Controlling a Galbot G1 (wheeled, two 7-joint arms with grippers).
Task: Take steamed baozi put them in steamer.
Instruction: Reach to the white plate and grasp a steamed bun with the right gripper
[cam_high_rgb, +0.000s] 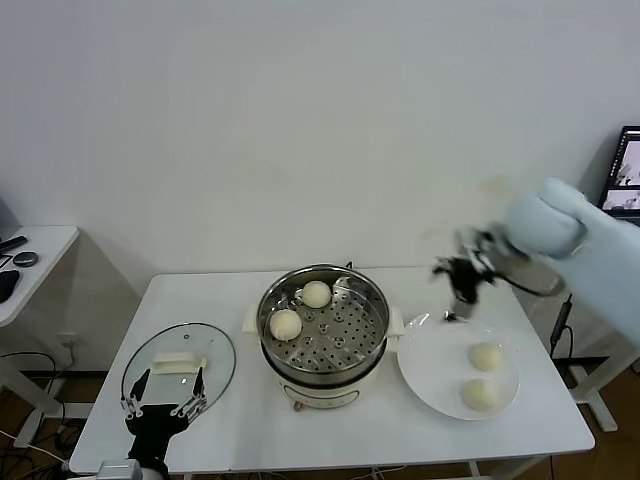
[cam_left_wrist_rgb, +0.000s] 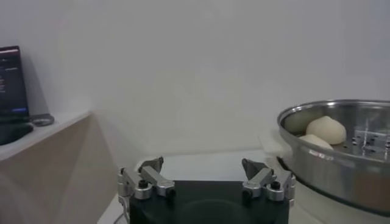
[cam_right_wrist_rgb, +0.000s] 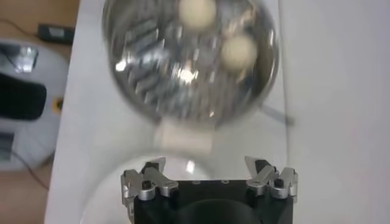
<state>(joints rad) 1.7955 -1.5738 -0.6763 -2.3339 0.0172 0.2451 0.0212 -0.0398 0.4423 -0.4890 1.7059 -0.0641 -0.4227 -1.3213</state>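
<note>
Baozi count: two steamed baozi (cam_high_rgb: 300, 309) sit in the steamer (cam_high_rgb: 323, 325), toward its far-left side; two more baozi on the plate (cam_high_rgb: 485, 373) wait near the table's right edge.
Steamer position: middle of the table, closer to the far edge than the near one, the plate (cam_high_rgb: 432, 375) just beside it on the right.
Right gripper: right gripper (cam_high_rgb: 460, 283) is up in the air above the far-left rim of the plate, fingers spread apart and carrying nothing.
Left gripper: left gripper (cam_high_rgb: 163, 394) is parked at the near-left corner over the glass lid (cam_high_rgb: 180, 362), fingers apart, nothing held, idle.
Progress: halfway by my reckoning, two buns in, two to go.
Risk, grasp: these buns look soft and smooth; squeeze hard and one dents, squeeze light and it could slip out on the way over.
Risk, plate: a descent landing off-centre could nudge a bun across the plate toward the right edge of the table.
Risk, rim: carry too low and the bun or the fingers could clip the steamer's raised steel rim.
Risk, crowding: a drop onto the two already inside could knock them about.
Hard to read: right arm is smeared with motion, so its exact height over the plate is unclear.
Hidden: right wrist view shows the steamer and both buns inside but misses the plated ones; left wrist view catches only a slice of the steamer.
</note>
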